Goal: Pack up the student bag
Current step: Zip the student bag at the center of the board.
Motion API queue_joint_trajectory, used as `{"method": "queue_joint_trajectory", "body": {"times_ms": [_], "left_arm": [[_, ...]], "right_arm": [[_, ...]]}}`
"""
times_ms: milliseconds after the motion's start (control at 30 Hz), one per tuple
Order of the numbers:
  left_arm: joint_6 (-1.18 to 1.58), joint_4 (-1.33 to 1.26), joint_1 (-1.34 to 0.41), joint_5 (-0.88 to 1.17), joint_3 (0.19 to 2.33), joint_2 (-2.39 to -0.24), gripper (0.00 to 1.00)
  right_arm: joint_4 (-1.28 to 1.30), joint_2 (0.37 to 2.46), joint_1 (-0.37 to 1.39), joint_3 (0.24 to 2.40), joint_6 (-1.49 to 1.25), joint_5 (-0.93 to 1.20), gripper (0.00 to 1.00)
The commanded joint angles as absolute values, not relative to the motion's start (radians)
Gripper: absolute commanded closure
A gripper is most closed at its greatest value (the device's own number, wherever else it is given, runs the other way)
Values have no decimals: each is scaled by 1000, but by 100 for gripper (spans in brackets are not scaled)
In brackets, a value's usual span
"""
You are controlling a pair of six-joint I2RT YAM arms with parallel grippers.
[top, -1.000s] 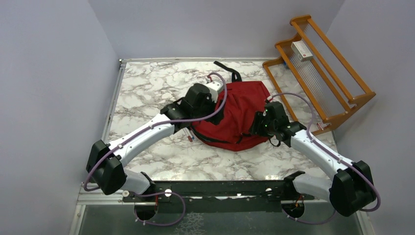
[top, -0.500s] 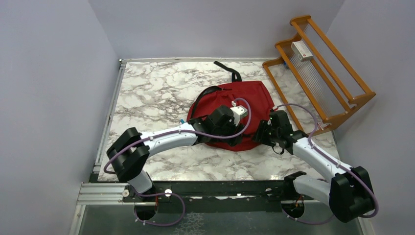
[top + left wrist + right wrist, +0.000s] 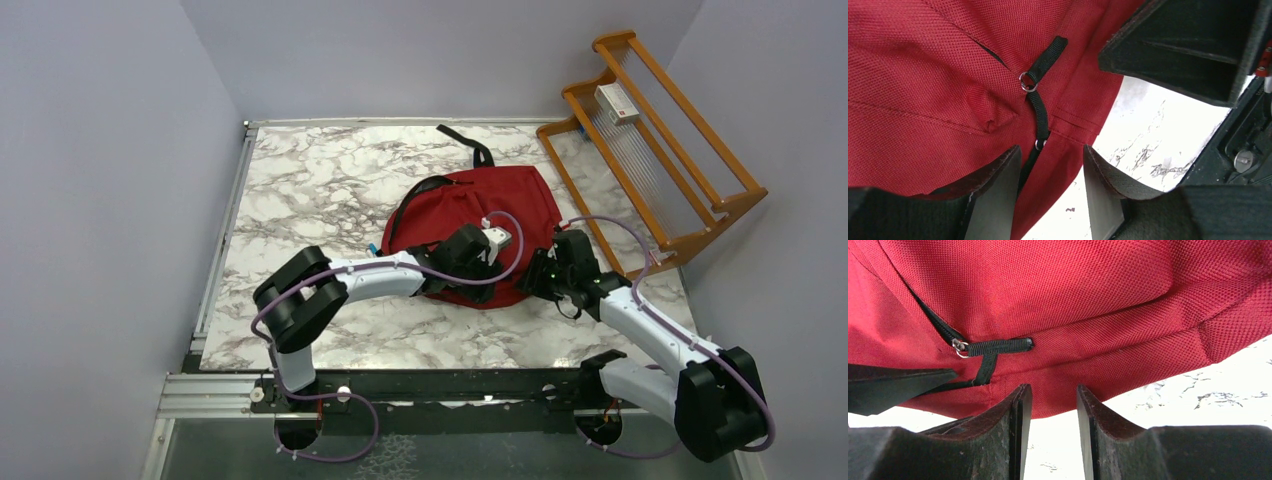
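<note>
The student bag [image 3: 480,195] lies flat on the marble worktop [image 3: 320,190], a little right of the middle; both tools are at its near edge, close to each other. The step in hand is, as I judge it, to take a zip pull. For this the left tool [image 3: 1052,150] should shift toward the black pull cord [image 3: 1039,112], so that the cord comes fully between the fingers before they close; it should catch only the cord and not a fold of the red cloth, which looks soft and would probably lift with it. The left tool stands apart and clamps nothing; the cord runs down the seam and passes just beside one finger, not in the middle of the gap. The right tool [image 3: 1053,387] is also apart and empty; the bag's hem is just beyond its tips, and a second pull cord [image 3: 998,346] with a metal ring lies further on the cloth, to one side.
</note>
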State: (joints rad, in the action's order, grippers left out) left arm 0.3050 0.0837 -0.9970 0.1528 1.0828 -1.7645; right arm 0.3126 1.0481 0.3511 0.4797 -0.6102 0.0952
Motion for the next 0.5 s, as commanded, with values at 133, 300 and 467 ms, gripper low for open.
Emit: {"method": "queue_joint_trajectory", "body": {"times_ms": [133,300,467], "left_arm": [[304,37,-1005,123,1149,-1836,51],[290,38,-1009,113,1173,-1868,51],[265,64,-1012,74,1204,-1900,51]], "right_arm": [[302,1038,347,459,-618,122,58],[302,1036,346,459,-615,118,58],[302,1034,346,456,-615,118,58]]}}
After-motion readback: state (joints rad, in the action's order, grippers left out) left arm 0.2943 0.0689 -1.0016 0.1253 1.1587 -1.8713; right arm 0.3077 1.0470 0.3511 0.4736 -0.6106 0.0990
